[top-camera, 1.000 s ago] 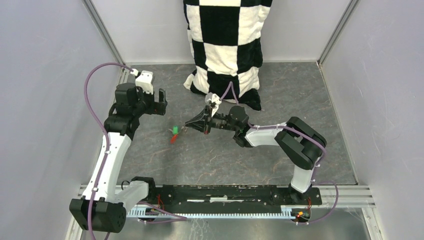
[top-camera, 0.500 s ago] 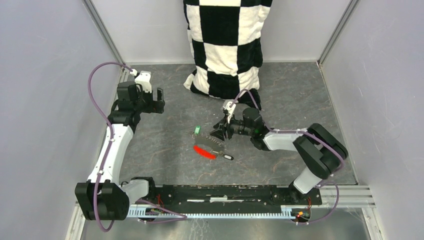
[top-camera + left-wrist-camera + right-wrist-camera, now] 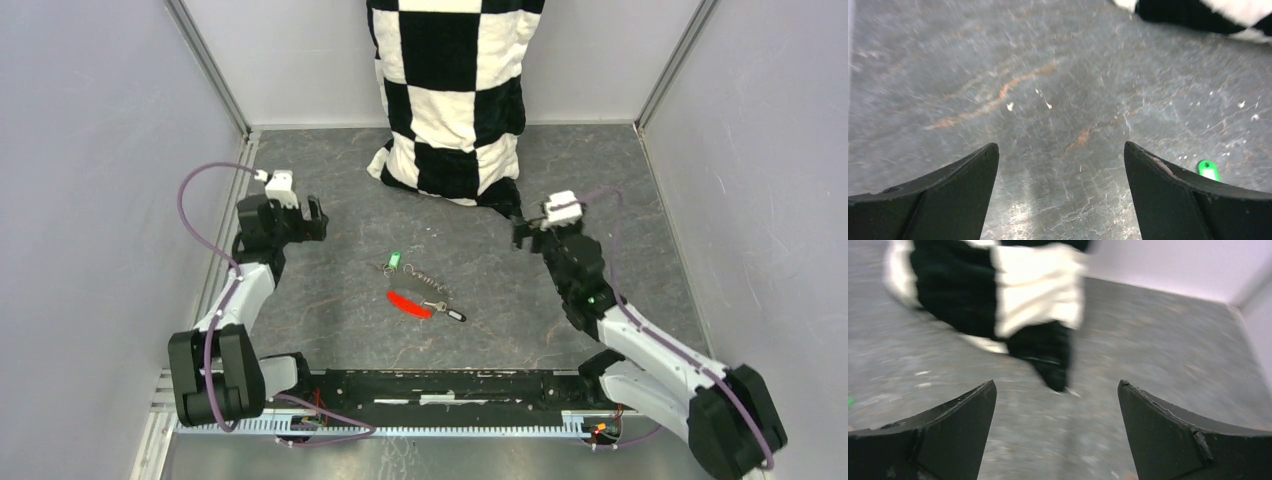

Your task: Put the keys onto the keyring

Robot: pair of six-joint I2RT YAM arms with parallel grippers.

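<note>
While left end effector (image 3: 1060,146) and right end effector (image 3: 1056,382) gape empty, the red-tagged silvery keyring (image 3: 405,301) lies between them. Green key (image 3: 394,261) tag and black-headed metal key (image 3: 455,315) flank it.

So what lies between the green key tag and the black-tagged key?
In the top view, the keyring's beaded chain runs between the green key tag and the black-tagged key; its red tag lies just beside that line.
</note>
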